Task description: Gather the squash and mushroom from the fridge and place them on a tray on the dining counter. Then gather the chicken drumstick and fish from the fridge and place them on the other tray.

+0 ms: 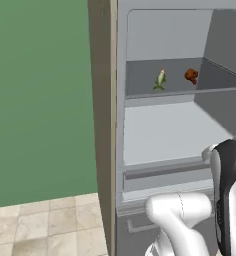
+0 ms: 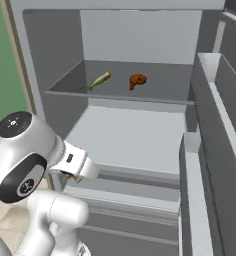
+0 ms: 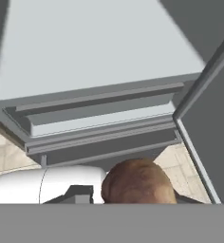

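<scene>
Matt grey metal fridge [image 2: 140, 135]; glossy greenish fish [image 2: 98, 80]; rough brown mushroom [image 3: 137, 182].

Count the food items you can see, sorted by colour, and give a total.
Greenish-silver: 1, the fish on the fridge upper shelf.
Reddish-brown: 1, the drumstick beside it on the same shelf.
Light brown: 1, a rounded item at the gripper; too close to identify.
Total: 3

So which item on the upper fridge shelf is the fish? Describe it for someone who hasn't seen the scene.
Look inside the open fridge, at the dark upper shelf. Two items sit there, apart; the fish is the left one, slim and greenish with a pale belly, unlike the stubby reddish-brown drumstick.
</scene>
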